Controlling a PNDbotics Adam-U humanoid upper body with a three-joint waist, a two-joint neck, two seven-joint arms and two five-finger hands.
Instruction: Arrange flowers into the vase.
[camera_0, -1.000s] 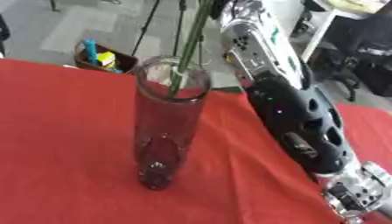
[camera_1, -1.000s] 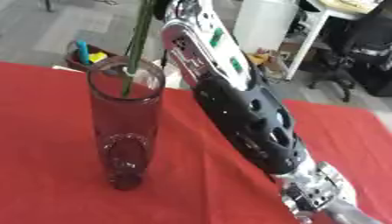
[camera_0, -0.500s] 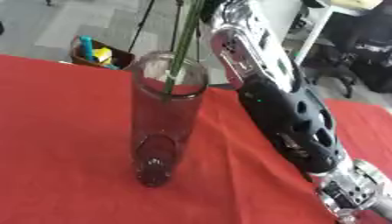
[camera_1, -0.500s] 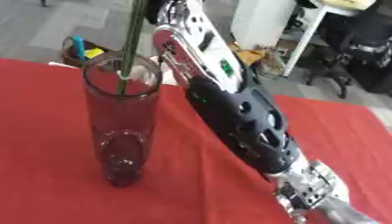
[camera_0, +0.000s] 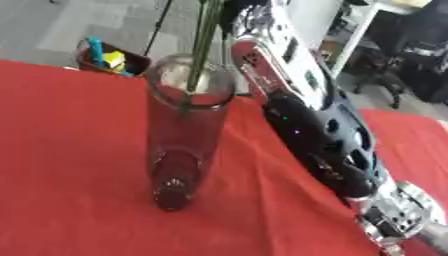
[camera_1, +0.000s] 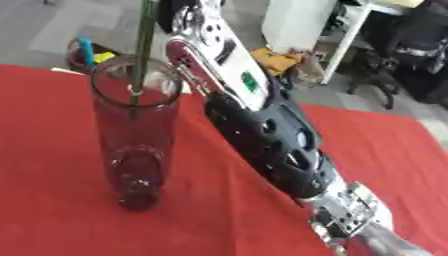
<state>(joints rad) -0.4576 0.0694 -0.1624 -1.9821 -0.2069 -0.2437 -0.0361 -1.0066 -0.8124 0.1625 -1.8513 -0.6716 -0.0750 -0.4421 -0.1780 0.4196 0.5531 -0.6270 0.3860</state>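
Across the red tabletop (camera_0: 70, 165) the robot's right arm (camera_1: 262, 145) reaches up past the glass vase (camera_0: 184, 135), further over it than a second ago. Its hand is out of view above, so I cannot tell how it holds. Green flower stems (camera_0: 199, 50) now dip below the rim, a little deeper; insertion looks underway, not finished.

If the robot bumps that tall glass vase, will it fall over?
Probably, yes. The vase is tall and narrow on a small base, so it may tip. It looks like clear glass, so likely breakable. The stems sticking out above could lever it sideways.
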